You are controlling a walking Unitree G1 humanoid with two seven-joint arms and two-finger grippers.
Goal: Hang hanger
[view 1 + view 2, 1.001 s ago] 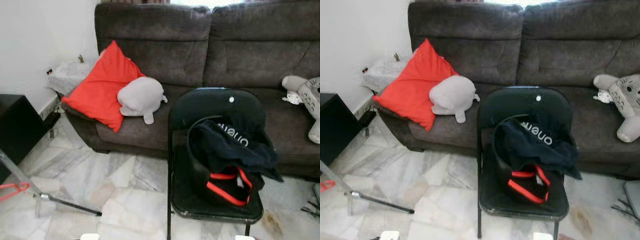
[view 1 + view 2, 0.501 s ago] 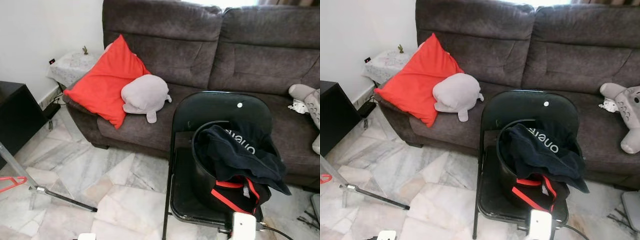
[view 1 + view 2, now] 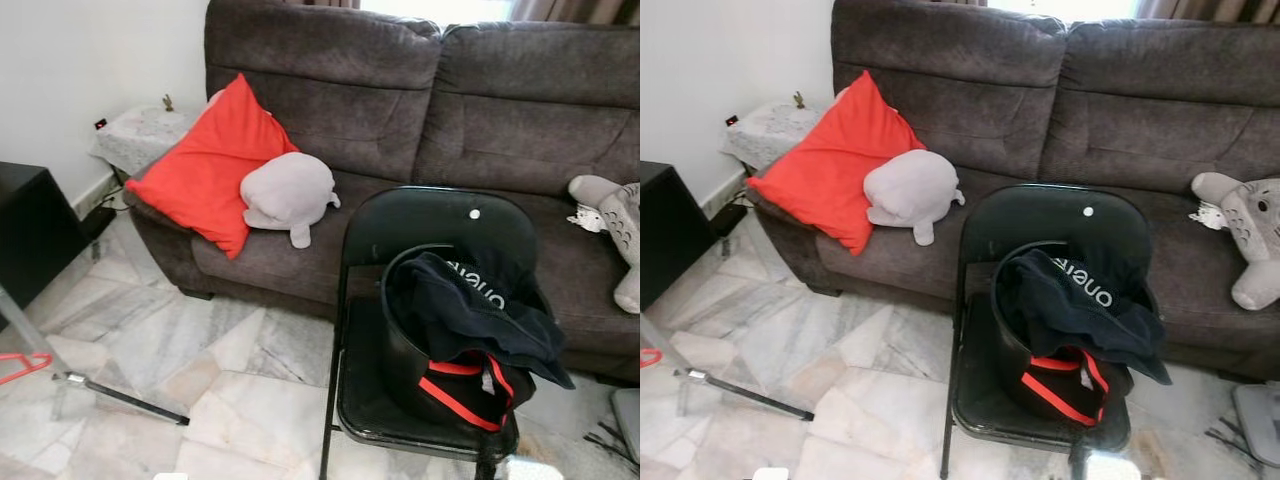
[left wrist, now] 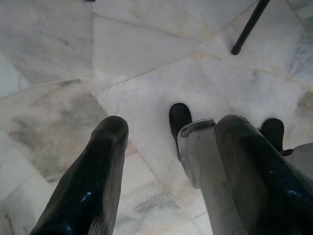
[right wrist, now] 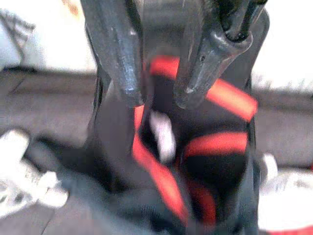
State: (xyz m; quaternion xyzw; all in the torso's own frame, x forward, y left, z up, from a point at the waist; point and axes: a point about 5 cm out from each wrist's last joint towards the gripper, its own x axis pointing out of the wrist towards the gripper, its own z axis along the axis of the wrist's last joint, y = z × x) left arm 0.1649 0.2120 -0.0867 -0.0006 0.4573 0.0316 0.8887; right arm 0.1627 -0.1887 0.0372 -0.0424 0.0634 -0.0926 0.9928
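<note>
Half a second before, a white wrist housing had stood in front of the chair's front edge in the head views; it had since dropped almost out of the picture, though the right gripper had risen, and the head camera had shifted only slightly. In the right wrist view the right gripper (image 5: 159, 98) pointed at the black garment with red stripes (image 5: 195, 147), its fingers slightly apart and closed on nothing. The left gripper (image 4: 171, 161) hung over the pale marble floor (image 4: 73, 49), its fingers apart and empty. I judged the task barely begun, since no hanger was in either gripper. Nearest ahead stood the black folding metal chair (image 3: 400, 215), carrying a round black bucket (image 3: 395, 335) with the dark clothing (image 3: 480, 320) draped over its rim; the chair's legs and seat edge were the closest things to knock. To the left, a thin red hanger (image 3: 22, 367) lay at the frame's edge beside the foot of a slanting metal stand (image 3: 120, 398), well apart from both grippers. Open floor lay between chair and stand. Farther back, the dark brown fabric sofa (image 3: 330, 110) closed off the room, holding a red square cushion (image 3: 205, 170), a grey round plush toy (image 3: 288, 192) and a grey-and-white plush figure (image 3: 625, 225), with a black cabinet (image 3: 25, 235) against the left wall.
</note>
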